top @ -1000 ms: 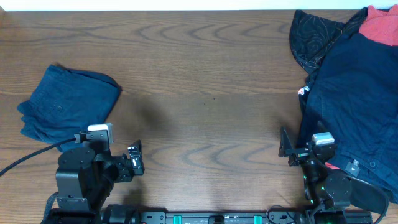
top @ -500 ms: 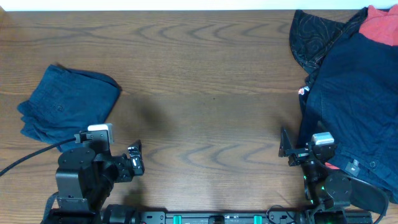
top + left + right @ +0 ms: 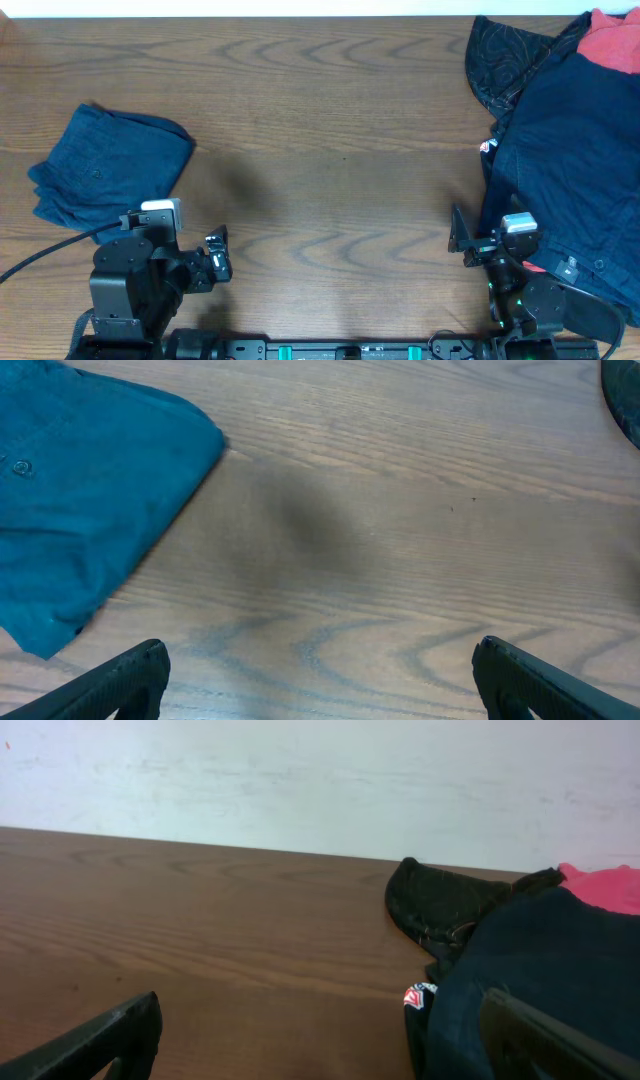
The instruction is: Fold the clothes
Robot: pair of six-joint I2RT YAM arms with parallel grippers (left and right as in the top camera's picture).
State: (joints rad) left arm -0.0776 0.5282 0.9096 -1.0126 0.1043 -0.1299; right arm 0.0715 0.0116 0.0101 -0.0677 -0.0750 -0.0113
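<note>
A folded navy denim garment (image 3: 108, 165) lies at the table's left; it also shows in the left wrist view (image 3: 85, 490). A heap of unfolded clothes sits at the right: a large navy piece (image 3: 575, 150), a black thin-line-patterned piece (image 3: 500, 60) and a coral-red piece (image 3: 612, 40). The right wrist view shows the navy piece (image 3: 530, 980), the black piece (image 3: 440, 905) and the red piece (image 3: 605, 885). My left gripper (image 3: 217, 255) is open and empty near the front edge, right of the folded garment. My right gripper (image 3: 460, 238) is open and empty beside the heap's left edge.
The wooden table (image 3: 330, 150) stretches between the two garments. A white wall (image 3: 300, 780) stands behind the table's far edge. A black cable (image 3: 40, 255) runs off to the left from the left arm's wrist camera.
</note>
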